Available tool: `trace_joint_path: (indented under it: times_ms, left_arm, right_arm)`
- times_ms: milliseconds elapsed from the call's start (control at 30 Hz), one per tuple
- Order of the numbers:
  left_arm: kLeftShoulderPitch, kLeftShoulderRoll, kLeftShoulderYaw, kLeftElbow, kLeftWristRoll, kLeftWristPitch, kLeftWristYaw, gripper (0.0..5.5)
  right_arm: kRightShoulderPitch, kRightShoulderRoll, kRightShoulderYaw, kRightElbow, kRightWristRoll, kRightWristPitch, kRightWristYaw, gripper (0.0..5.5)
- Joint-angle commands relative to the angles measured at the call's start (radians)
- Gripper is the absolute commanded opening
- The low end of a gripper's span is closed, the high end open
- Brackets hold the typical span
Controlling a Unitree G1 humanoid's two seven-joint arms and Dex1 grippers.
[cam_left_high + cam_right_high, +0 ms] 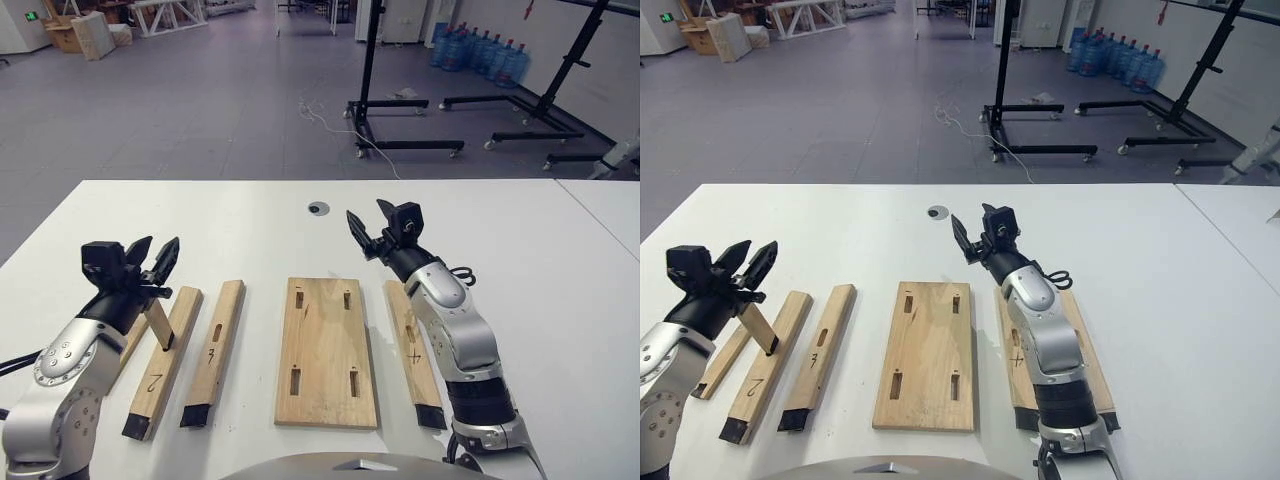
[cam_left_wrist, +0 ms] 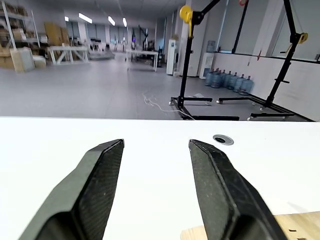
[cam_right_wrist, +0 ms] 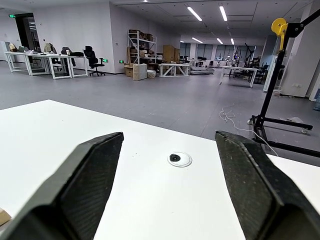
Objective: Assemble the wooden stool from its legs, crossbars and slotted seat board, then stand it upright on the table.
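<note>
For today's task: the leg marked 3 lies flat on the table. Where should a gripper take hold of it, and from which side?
Grip the leg marked 3 mid-length, across its narrow width, coming straight down from above. It lies flat, with bare table along both long edges, so fingers should fit.

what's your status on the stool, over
Open, empty: left tool, right tool. Stool unbuilt: seat board flat, legs loose beside it. Right arm over right-side leg.

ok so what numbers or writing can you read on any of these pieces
"2": handwritten on the leftmost wide leg.
"3": handwritten on the second leg.
"4", or maybe a cross: handwritten on the right leg.
The green wall sign far back is too small to read.
</note>
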Motion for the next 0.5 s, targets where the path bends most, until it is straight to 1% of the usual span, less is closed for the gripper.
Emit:
trace_joint_path:
  times_ms: [33,167,333,400,500]
  left_arm:
    - [0.070,-0.020,-0.028,0.119,0.041,0.045,-0.013,2.36]
    - [0.040,-0.013,0.002,0.100,0.019,0.037,-0.014,2.36]
    - [-0.065,-0.006,0.077,-0.022,-0.091,0.053,0.008,2.36]
    - [-0.128,0.001,0.115,-0.065,-0.156,0.067,0.032,2.36]
    - [-0.224,0.046,0.199,-0.085,-0.236,0.096,0.076,2.36]
  right_arm:
    - [0.002,-0.006,-0.001,-0.004,0.002,0.022,0.004,3.35]
    - [-0.014,-0.005,-0.017,0.003,0.004,0.013,-0.001,3.35]
    - [-0.020,-0.003,-0.028,0.008,0.001,0.001,-0.007,3.35]
    - [-0.020,-0.003,-0.032,0.009,0.001,-0.003,-0.008,3.35]
    - [-0.019,-0.002,-0.034,0.007,0.000,-0.007,-0.010,3.35]
